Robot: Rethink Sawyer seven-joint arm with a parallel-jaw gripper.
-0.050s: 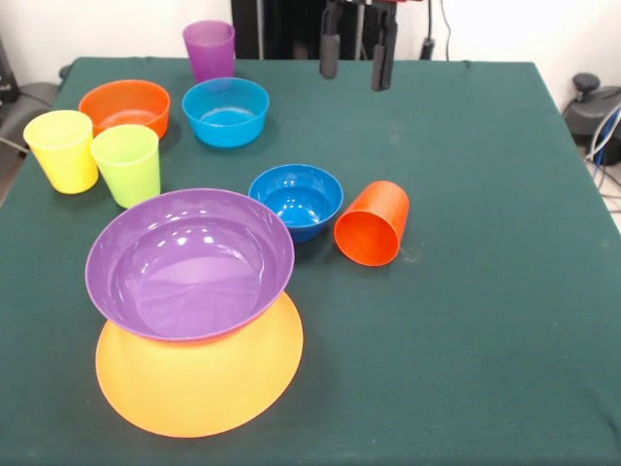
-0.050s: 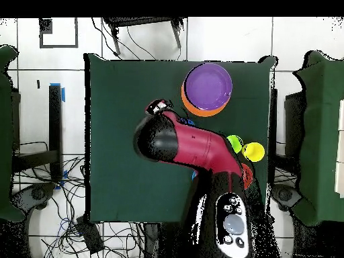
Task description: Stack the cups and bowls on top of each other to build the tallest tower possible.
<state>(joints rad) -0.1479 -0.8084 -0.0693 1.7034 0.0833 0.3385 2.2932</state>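
- The tabletop point(image 1: 485, 291) lies bare across its whole right half.
- On the left, cups and bowls crowd close together, from the purple cup point(image 1: 210, 49) to the tower point(image 1: 194, 320).

front view faces across the table point(image 1: 466, 291); overhead looks straight down.

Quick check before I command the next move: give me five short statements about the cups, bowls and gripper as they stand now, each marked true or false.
1. The purple bowl sits in the yellow-orange bowl. True.
2. The orange-red cup stands upright. False: it lies on its side, beside the dark blue bowl.
3. The gripper holds a cup. False: it is open and empty.
4. The yellow cup and lime green cup stand side by side. True.
5. The purple cup is stacked in the light blue bowl. False: it stands on the table behind it.
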